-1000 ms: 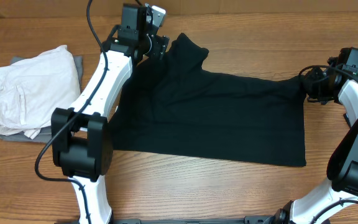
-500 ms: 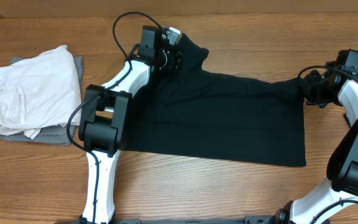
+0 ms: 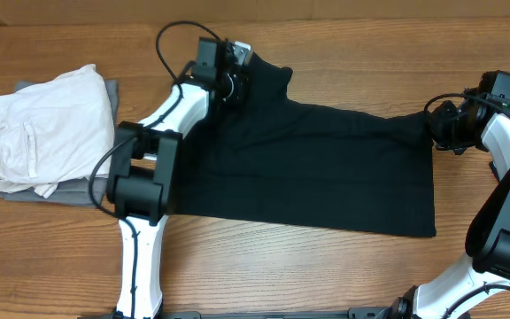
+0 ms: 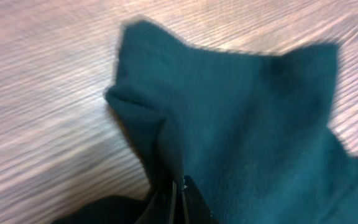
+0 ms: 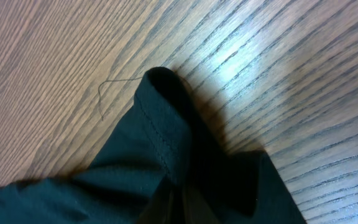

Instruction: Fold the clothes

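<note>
The black T-shirt lay spread across the middle of the wooden surface, mostly flat, with a long straight edge toward the near side and one sleeve sticking up at the far left corner. The left pincer sat at that far left corner, clenched on a fold of the black T-shirt; in the left wrist view the dark cloth rose in a ridge that ran straight down into the closed fingertips (only their tips showed at the bottom edge of the picture). Beyond the ridge the sleeve fanned out into two blunt points against the wood grain. At the opposite end, the right pincer was closed on the far right corner of the shirt, where the cloth drew up into a small peak. The right wrist view showed a stitched hem rolled over on itself and pulled down between the fingers, which were themselves hard to make out in the dark fabric. A thin loose thread curled on the wood just beside that hem. Well apart from the shirt, at the left side of the surface, a folded off-white garment rested on top of a grey cloth. A black cable looped above the left arm.
</note>
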`<move>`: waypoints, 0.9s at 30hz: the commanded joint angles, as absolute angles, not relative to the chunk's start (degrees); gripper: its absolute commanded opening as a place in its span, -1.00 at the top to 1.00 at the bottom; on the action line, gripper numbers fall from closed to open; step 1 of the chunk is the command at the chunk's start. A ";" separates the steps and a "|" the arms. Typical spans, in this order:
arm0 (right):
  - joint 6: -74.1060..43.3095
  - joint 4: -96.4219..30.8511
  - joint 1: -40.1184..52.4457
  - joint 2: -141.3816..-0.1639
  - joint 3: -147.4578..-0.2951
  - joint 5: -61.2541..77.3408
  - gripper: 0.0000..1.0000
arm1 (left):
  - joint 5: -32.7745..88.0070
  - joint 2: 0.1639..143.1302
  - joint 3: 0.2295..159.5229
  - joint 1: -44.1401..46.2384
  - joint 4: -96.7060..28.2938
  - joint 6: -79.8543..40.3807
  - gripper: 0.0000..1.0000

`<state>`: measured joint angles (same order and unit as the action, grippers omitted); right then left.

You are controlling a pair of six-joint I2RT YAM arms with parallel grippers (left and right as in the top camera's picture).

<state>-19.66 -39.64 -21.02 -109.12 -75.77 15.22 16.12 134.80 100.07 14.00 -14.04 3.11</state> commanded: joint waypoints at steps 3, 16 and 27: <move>-19.49 -39.31 -21.23 -108.33 -76.58 15.42 0.92 | 16.95 123.68 100.36 12.21 -16.62 2.81 0.92; -19.49 -39.31 -21.23 -108.33 -76.58 15.44 0.89 | 17.26 119.33 100.36 12.12 -42.26 4.08 0.90; -19.51 -39.11 -21.23 -108.33 -76.58 15.44 0.85 | 15.51 119.33 100.75 11.90 -61.56 4.05 -0.20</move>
